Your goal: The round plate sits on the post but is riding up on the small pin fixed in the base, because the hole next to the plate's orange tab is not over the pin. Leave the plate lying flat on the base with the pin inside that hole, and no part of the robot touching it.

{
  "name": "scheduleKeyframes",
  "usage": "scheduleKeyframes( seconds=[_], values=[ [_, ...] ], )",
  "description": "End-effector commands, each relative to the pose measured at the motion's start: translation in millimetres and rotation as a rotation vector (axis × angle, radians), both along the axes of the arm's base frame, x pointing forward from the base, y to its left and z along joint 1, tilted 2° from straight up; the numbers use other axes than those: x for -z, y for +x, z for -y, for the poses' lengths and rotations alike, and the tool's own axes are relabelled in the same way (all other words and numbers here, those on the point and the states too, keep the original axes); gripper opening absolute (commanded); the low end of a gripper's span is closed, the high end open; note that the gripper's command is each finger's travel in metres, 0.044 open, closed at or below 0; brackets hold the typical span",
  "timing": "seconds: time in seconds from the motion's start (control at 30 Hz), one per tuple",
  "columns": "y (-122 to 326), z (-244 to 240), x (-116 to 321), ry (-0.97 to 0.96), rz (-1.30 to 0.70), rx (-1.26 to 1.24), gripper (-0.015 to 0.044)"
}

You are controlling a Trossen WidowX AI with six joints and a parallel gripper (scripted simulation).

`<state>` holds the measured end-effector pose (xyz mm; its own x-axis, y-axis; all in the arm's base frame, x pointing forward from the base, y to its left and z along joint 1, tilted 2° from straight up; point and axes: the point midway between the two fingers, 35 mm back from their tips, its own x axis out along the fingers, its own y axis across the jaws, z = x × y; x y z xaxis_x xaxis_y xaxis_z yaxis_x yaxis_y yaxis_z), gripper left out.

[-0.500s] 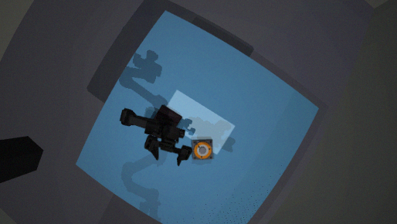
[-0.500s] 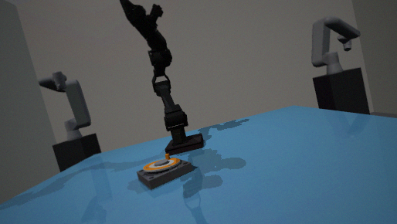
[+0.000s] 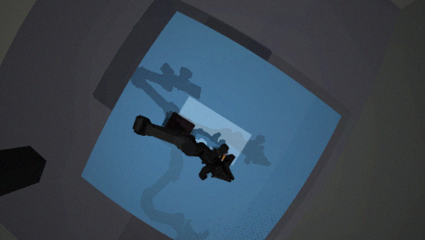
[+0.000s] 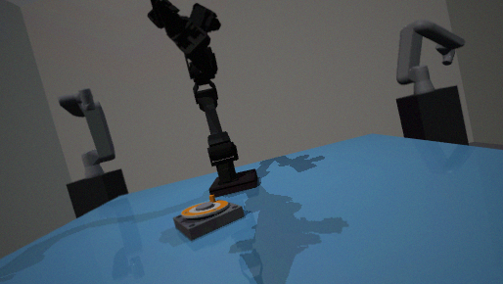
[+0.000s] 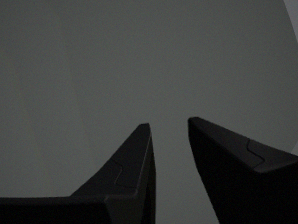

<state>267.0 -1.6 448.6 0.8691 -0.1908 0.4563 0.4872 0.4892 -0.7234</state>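
The pincer (image 5: 168,163) is nearly shut on nothing, raised high above the counter (image 4: 391,206). The round plate (image 4: 205,209) rests on its dark base (image 4: 196,226), orange tab (image 4: 211,198) upright.
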Motion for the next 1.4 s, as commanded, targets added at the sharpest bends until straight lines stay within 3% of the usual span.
scheduleKeyframes(
  seconds=[0.0,0.07,0.17,0.37,0.53,0.6,0.73,1.17,1.37],
  values=[
    [48,-9,64,0.122,-0.302,-0.100,0.0000],
    [56,-10,80,0.153,-0.372,-0.113,0.0000],
    [71,-11,138,0.279,-0.613,-0.134,0.0000],
    [69,-10,218,0.498,-0.948,-0.099,0.0000],
    [32,-7,295,0.803,-1.320,0.056,0.0000],
    [24,-6,304,0.850,-1.372,0.091,0.0000],
    [-30,-6,341,1.126,-1.644,0.354,0.0000],
    [-40,-6,345,1.173,-1.685,0.411,0.0000],
    [-38,-6,370,1.173,-1.685,0.411,0.0000]
  ],
)
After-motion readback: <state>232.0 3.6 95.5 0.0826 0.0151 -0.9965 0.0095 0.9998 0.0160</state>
